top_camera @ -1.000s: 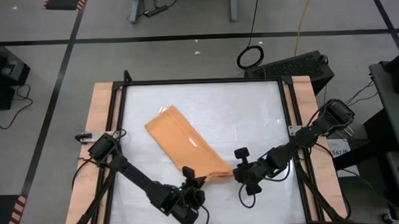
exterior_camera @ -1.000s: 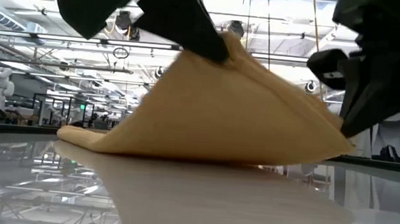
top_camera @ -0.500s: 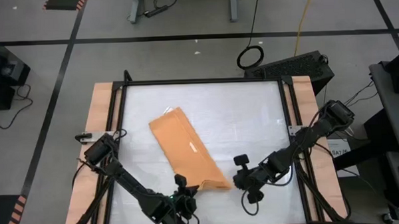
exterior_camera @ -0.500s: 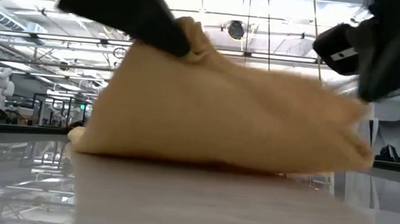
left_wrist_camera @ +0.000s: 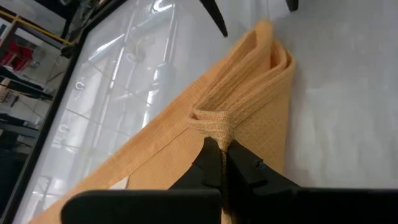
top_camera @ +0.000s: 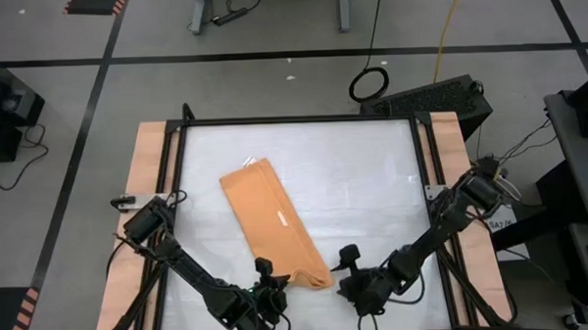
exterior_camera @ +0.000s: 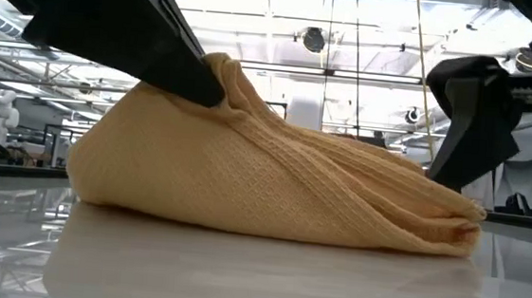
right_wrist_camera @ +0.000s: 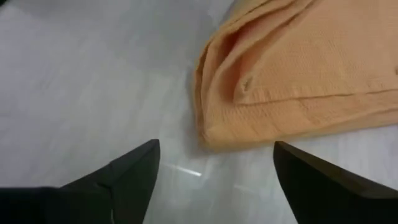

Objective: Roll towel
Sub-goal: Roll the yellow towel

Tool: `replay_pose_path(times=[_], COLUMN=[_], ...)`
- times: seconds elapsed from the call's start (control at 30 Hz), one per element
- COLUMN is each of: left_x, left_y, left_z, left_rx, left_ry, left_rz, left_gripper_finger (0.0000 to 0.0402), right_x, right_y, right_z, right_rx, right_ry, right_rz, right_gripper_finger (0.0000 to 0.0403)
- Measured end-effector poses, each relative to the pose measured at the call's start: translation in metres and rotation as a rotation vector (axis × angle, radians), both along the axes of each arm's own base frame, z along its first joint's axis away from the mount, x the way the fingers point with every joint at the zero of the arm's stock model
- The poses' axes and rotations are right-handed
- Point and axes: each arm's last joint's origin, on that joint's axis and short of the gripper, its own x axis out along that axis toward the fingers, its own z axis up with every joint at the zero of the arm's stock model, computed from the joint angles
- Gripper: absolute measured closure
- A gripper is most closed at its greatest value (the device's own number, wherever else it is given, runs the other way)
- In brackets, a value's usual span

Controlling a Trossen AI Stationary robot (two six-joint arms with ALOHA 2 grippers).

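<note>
1. Fingers of your left gripper (left_wrist_camera: 219,144) are pinched together on a small tuck of the towel (top_camera: 274,222), at its near end by the front edge of the table (top_camera: 373,182). That pinch is why a peak of cloth stands up there while the remaining length lies flat.

2. Your right gripper (right_wrist_camera: 214,171) hangs just off the same near end with its fingers spread wide and nothing between them. The cloth corner lies ahead of the gap, apart from both fingers (right_wrist_camera: 134,168).

3. You can judge the placement this way: both arms sit at the near end because a roll has to start from an end, and the lifted fold looks like the first turn.

4. Farther out, the towel runs as a narrow folded strip diagonally from the near end toward the table's far left, with a small white tag (top_camera: 279,216) partway along.

5. Only the high view gives you that diagonal lie and the length left unrolled.

6. Only the low view shows how high the pinched end rises and how the layers stack at the free corner (exterior_camera: 460,226).

7. Your left wrist view alone confirms the clamp on the tuck; your right wrist view alone confirms the empty, spread fingers.
</note>
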Motion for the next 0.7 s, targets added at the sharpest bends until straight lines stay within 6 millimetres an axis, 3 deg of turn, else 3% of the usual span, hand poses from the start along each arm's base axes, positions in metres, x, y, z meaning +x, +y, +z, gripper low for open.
replay_pose_path(times=[0.13, 0.47, 0.7], left_x=[0.0001, 0.0005, 0.0009], left_y=[-0.0001, -0.0002, -0.0005], left_z=[-0.0002, -0.0001, 0.0001], left_rx=[-0.007, -0.014, -0.018], left_ry=[0.006, 0.005, 0.001], left_rz=[-0.003, -0.004, -0.004], left_gripper_finger=[0.04, 0.04, 0.04], right_x=[-0.001, 0.0, 0.0003], right_y=[0.0048, 0.0039, 0.0036], right_z=[-0.0082, -0.0091, -0.009], right_rx=[-0.073, -0.235, -0.379], right_ry=[-0.02, -0.023, -0.02], right_rz=[0.035, 0.173, 0.307], right_gripper_finger=[0.0126, 0.0252, 0.0274])
